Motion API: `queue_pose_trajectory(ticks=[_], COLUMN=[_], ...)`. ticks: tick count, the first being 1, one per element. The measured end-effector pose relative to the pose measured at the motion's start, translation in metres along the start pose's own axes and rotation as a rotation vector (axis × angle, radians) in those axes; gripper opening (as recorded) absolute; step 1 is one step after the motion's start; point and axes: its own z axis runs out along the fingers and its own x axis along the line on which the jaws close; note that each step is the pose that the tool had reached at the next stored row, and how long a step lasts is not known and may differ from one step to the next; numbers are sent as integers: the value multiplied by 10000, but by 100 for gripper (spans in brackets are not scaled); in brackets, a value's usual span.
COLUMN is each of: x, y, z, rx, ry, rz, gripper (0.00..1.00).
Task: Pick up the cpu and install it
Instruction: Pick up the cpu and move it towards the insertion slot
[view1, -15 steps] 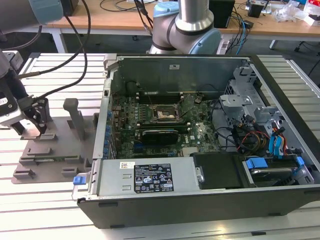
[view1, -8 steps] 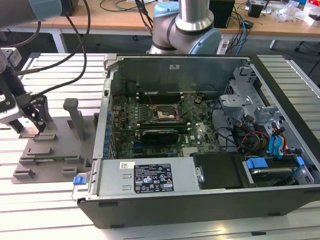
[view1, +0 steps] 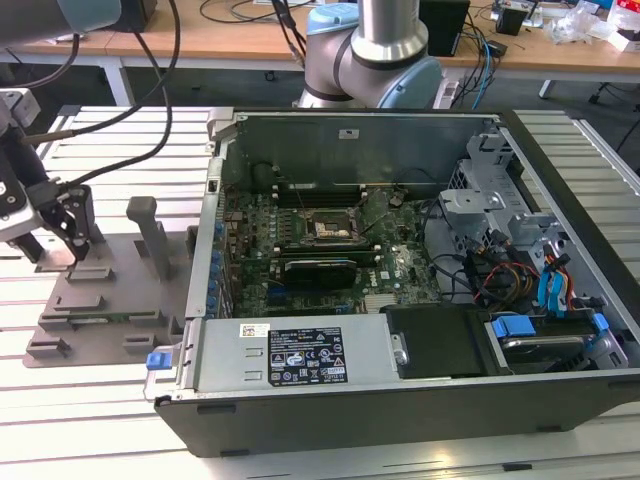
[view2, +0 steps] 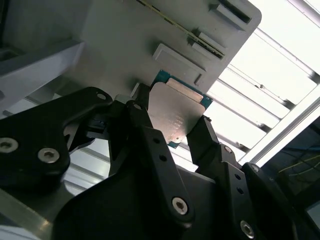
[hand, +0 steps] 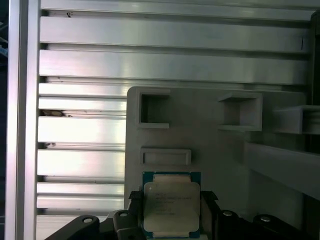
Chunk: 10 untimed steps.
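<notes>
In both wrist views the cpu (hand: 171, 207) (view2: 175, 107), a flat square chip with a silver top and a thin green edge, sits between the two black fingers (view2: 205, 137) of my gripper (hand: 171, 197) (view2: 173, 115). The fingers press against its two opposite edges, over the grey plastic tray (hand: 210, 145) (view2: 125, 40). In the exterior view my gripper (view1: 75, 245) hangs low over that tray (view1: 100, 300) at the exterior view's left. The black socket frame (view1: 325, 228) lies on the green motherboard inside the open computer case (view1: 400, 260). Whether the chip rests on the tray or is slightly raised is unclear.
The tray has raised blocks and an upright grey post (view1: 150, 230) between my gripper and the case wall (view1: 205, 250). Cables (view1: 130, 110) run from the arm above the tray. The case holds a drive cage (view1: 480, 190) and wiring at the exterior view's right. Everything stands on a slatted aluminium table (view1: 80, 420).
</notes>
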Motion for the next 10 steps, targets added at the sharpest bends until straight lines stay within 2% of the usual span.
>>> queue_pose_trajectory(ticks=[10], x=[-2], y=[-1], z=[-90], rx=[1], ry=[1], rz=[0], gripper=[55])
